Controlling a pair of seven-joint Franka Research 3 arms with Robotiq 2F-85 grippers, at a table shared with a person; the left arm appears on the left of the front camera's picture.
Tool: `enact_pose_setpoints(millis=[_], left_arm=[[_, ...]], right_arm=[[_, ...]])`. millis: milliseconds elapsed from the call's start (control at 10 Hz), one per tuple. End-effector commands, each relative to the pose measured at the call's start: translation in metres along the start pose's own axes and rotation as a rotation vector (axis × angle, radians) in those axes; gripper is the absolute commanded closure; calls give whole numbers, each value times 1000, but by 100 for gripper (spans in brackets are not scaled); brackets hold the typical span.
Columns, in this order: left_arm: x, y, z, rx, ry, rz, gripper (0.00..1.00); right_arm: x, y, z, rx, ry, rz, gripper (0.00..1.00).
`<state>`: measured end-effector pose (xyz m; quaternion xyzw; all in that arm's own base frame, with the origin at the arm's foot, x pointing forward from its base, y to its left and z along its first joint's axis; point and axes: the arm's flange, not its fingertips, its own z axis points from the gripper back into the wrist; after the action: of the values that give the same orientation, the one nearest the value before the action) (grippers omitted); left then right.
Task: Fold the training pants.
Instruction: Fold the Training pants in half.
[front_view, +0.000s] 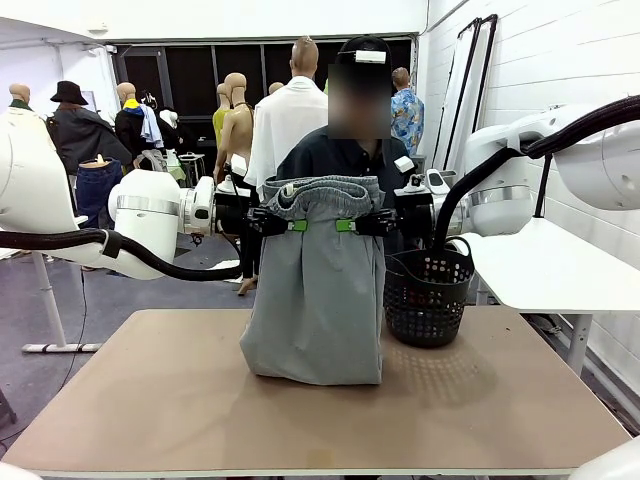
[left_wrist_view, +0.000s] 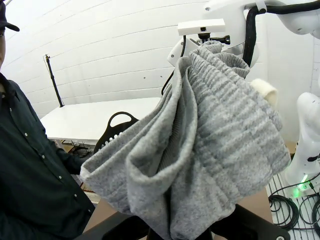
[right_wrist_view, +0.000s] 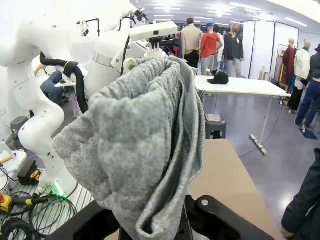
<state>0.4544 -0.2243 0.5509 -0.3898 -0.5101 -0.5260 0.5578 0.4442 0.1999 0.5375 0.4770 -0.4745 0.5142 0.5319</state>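
Note:
The light-grey training pants (front_view: 318, 290) hang upright over the middle of the table, and their lower end hangs smooth at the tabletop. My left gripper (front_view: 295, 225) is shut on the gathered waistband from the left. My right gripper (front_view: 347, 225) is shut on it from the right, close beside the left one, so the waistband bunches between them. In the left wrist view the bunched grey fabric (left_wrist_view: 210, 135) rises from between the fingers and covers them. The right wrist view has the same fabric (right_wrist_view: 145, 145) hiding its own fingertips.
A black mesh basket (front_view: 429, 295) stands on the brown table (front_view: 150, 400) just right of the hanging pants. A person in a dark shirt (front_view: 345, 160) stands at the far side, directly behind the pants. A white table (front_view: 560, 265) is at the right.

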Motion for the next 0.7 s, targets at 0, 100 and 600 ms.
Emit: enact_pose_setpoints(millis=[0,100,600], left_arm=[[-1,-2,1,2,-21,-20,100],[-1,-2,1,2,-21,-20,100],[-1,-2,1,2,-21,-20,100]], right_arm=[[3,1,0,10,-15,-2,100],[3,1,0,10,-15,-2,100],[3,1,0,10,-15,-2,100]])
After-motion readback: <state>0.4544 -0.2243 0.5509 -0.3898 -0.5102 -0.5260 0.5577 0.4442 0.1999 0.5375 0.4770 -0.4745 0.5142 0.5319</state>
